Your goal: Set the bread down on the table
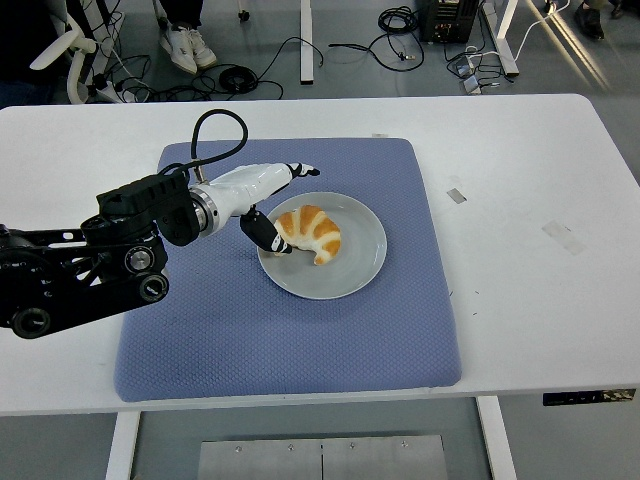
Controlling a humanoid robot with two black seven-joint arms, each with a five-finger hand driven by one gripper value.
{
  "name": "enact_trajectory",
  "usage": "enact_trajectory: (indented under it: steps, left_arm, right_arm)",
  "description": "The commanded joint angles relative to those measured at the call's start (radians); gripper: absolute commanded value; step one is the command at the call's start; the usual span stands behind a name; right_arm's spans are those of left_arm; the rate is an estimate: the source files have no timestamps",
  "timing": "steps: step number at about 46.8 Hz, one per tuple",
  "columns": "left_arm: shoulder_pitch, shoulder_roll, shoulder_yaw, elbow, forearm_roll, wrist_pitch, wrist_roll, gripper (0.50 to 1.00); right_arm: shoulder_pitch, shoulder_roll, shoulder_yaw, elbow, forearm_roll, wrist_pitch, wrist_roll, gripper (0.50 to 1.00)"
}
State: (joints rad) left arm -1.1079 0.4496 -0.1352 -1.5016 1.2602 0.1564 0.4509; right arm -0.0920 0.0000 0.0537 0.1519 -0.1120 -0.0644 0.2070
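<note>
The white table (pixel 520 300) fills most of the view, and a blue-grey quilted mat (pixel 300 340) lies across its middle. The left arm (pixel 90 260), black and bulky, reaches in from the left edge over the mat, with a black cable (pixel 205 125) looping up behind its wrist. On the mat, a little right of the arm, sits a round grey plate (pixel 350 270), and the bread, a croissant (pixel 312 232) striped golden and pale, lies on the plate's left half, not on the bare table. The left hand (pixel 262 195), in a white shell with dark fingertips, is at the plate's left rim. Its fingers are spread apart and hold nothing: the thumb (pixel 266 236) dips down to the croissant's left end, touching or just short of it, I can't tell which, while the upper fingers (pixel 300 171) point out above the plate's far rim, apart from the bread. Two small pieces of tape (pixel 457 195) lie on the table to the right of the mat. A person's white shoes (pixel 188 47) show on the floor beyond the table.
</note>
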Motion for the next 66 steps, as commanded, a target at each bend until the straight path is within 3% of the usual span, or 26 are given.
enact_trajectory:
  steps: [1,19,47,57,66]
  left_arm:
    - [-0.001,-0.005,0.009,0.007,0.005,0.0,-0.003,0.93]
    - [-0.009,-0.077,0.042,0.061,0.042,0.011,-0.011,0.86]
    - [-0.003,-0.08,0.086,0.064,0.088,0.074,-0.012,0.857]
    - [0.0,-0.091,0.103,0.076,0.088,0.075,-0.015,0.792]
    - [0.0,-0.095,0.108,0.087,0.088,0.075,-0.018,0.766]
  right_arm:
    - [0.0,0.0,0.0,0.0,0.0,0.0,0.0,1.0]
    - [0.0,0.0,0.0,0.0,0.0,0.0,0.0,1.0]
    - [0.0,0.0,0.0,0.0,0.0,0.0,0.0,1.0]
    - [0.0,0.0,0.0,0.0,0.0,0.0,0.0,1.0]
    - [0.0,0.0,0.0,0.0,0.0,0.0,0.0,1.0]
